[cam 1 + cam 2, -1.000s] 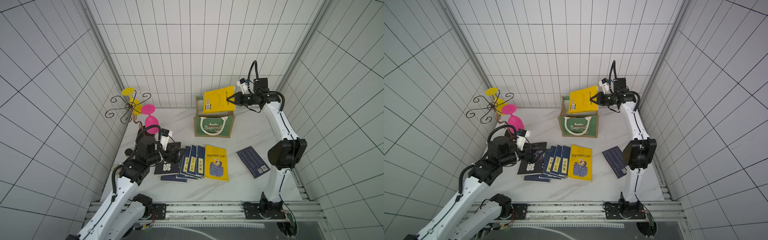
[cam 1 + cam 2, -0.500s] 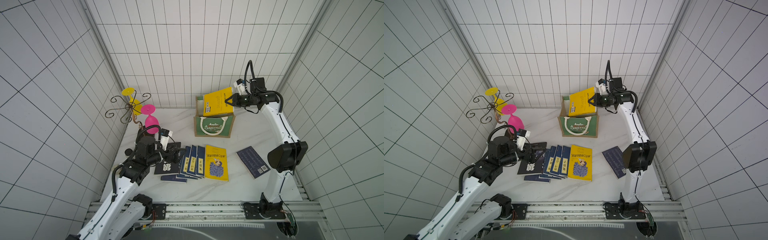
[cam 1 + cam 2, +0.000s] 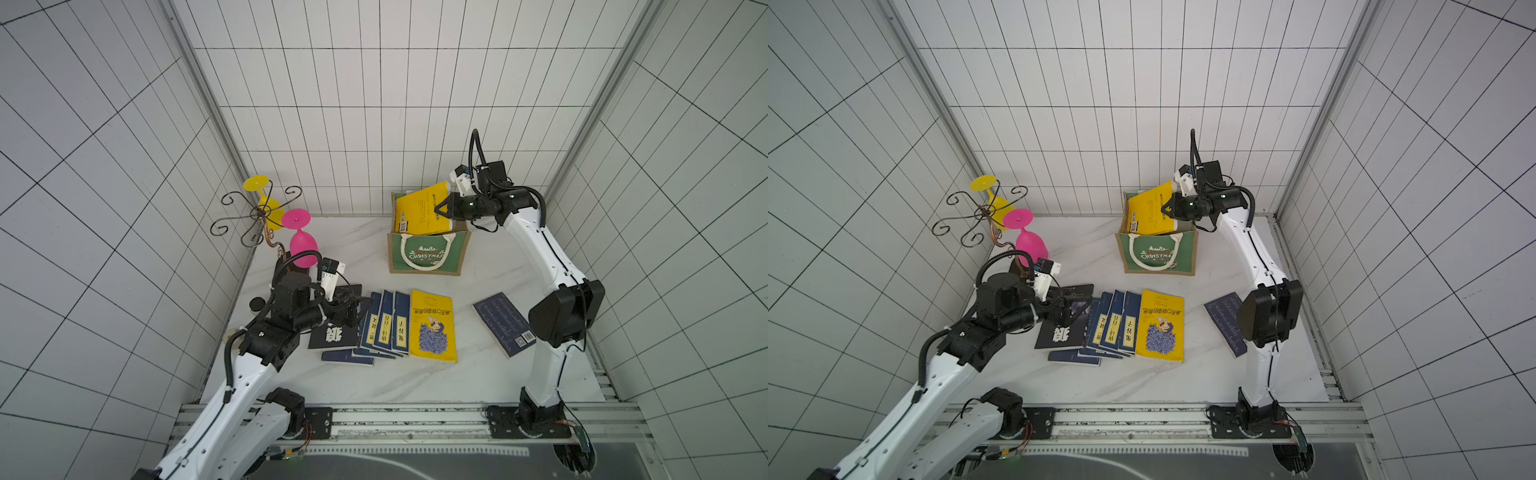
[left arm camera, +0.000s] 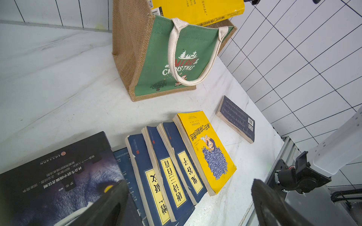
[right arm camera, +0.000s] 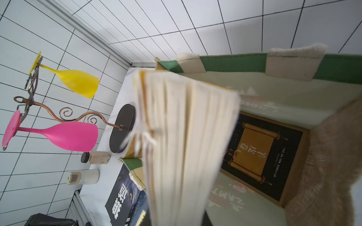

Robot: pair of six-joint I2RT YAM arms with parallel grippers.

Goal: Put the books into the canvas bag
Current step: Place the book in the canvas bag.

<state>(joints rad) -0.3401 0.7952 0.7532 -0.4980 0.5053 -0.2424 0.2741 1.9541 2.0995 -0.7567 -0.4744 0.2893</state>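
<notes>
1. The right fingers (image 3: 444,207) are pinching, nearly closed, one edge of a yellow book (image 3: 422,212). The left fingers (image 4: 270,203) are standing wide apart, holding nothing, high over the black book (image 3: 332,338).
2. The held book is hanging tilted over the open mouth of the canvas bag (image 3: 428,255). A tan-and-black book (image 5: 260,154) is lying flat on the bag's floor. The black book, the fanned navy books (image 3: 384,328), a second yellow book (image 3: 432,328) and a lone navy book (image 3: 500,320) are lying on the tabletop (image 3: 374,382).
3. Risk: the book is going in corner-first. That corner is judged likely to catch the rim or the white handle (image 4: 172,49) and shove or tip the soft bag.
4. Risk: the grip is taking one edge only and the pages are fanning, so the book may swing or slip out.
5. Risk: a book that ends up leaning inside would be taking room from the rest.
6. Hidden:
   - The blurred page block is covering the right fingers in the right wrist view.
   - Whether the book is touching the rim cannot be told.
   - The left fingertips are cut off at the frame edge.
   - The right arm (image 3: 565,316) is covering part of the lone navy book.
   - The navy stack is overlapping too much to count.
</notes>
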